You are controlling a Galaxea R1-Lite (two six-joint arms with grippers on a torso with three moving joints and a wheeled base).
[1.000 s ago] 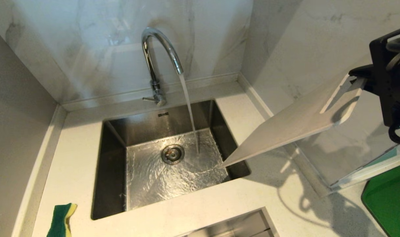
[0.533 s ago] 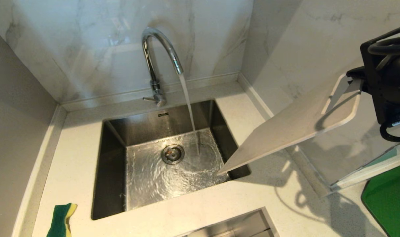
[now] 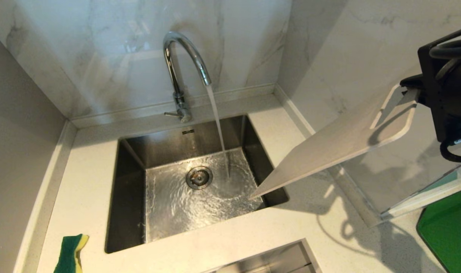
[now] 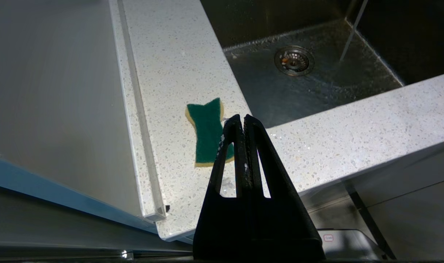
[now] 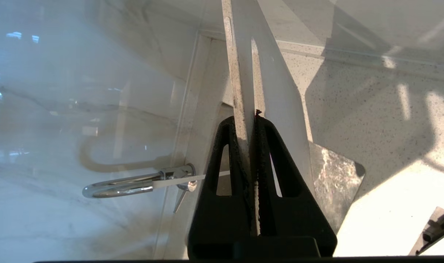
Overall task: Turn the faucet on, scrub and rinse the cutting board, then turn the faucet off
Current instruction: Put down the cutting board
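Observation:
The chrome faucet (image 3: 184, 57) stands behind the sink and is running; its stream falls onto the sink floor right of the drain. The off-white cutting board (image 3: 329, 148) hangs slanted in the air at the right. Its low corner is over the sink's right side, apart from the stream. My right gripper (image 3: 408, 89) is shut on the board's handle end, the rim pinched between the fingers (image 5: 251, 117). The left gripper (image 4: 242, 118) is shut and empty, low at the counter's front, with the green and yellow sponge (image 4: 207, 131) on the counter beyond it.
The steel sink (image 3: 131, 197) is wet across its floor. The sponge (image 3: 71, 252) lies on the counter at the front left. A green mat (image 3: 448, 227) lies at the far right. Marble walls close in the back and right side.
The board has shifted slightly, its low corner edging a little toward the water stream. The water keeps running and the left arm has not moved.

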